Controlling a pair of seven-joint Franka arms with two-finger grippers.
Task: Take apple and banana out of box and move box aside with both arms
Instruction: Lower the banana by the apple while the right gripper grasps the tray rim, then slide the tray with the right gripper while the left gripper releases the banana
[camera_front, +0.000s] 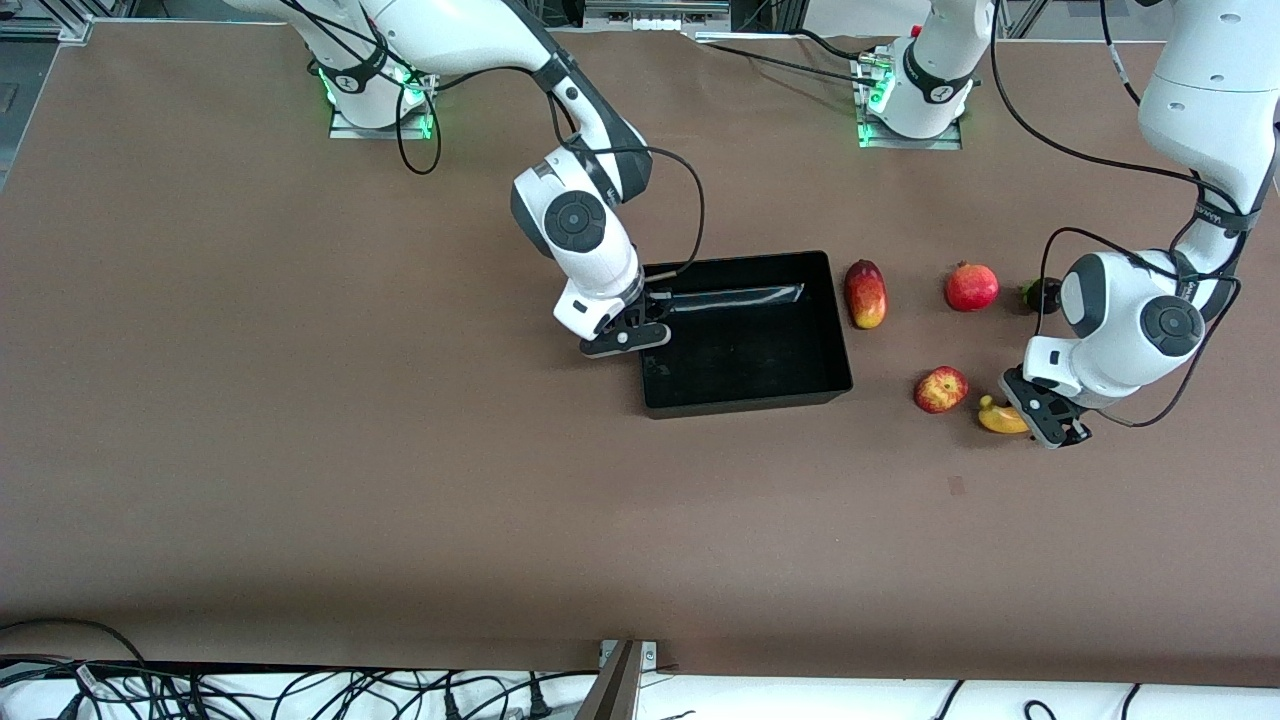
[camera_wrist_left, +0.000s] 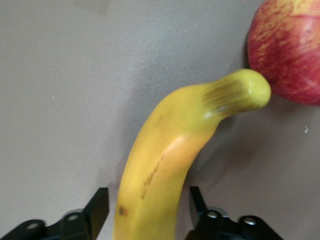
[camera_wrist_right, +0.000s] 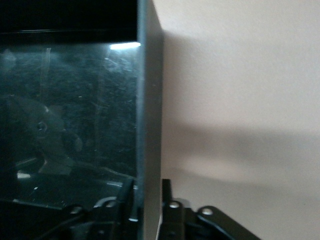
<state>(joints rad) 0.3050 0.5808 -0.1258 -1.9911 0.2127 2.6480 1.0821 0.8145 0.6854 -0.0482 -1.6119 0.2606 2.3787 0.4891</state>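
We see the right claw (camera_front: 627, 338) clamped on the wall of the black box (camera_front: 740, 335), at the box's 9 o'clock edge. The left claw (camera_front: 1045, 418) sits low at the banana (camera_front: 1000, 417), fingers (camera_wrist_left: 100, 205) spread either side of it, no longer pinching. The banana's tip is close to the apple (camera_front: 940, 389), which lies at the banana's 10 o'clock. Both rest on the brown counter (camera_front: 300, 400), at the box's 4 o'clock.
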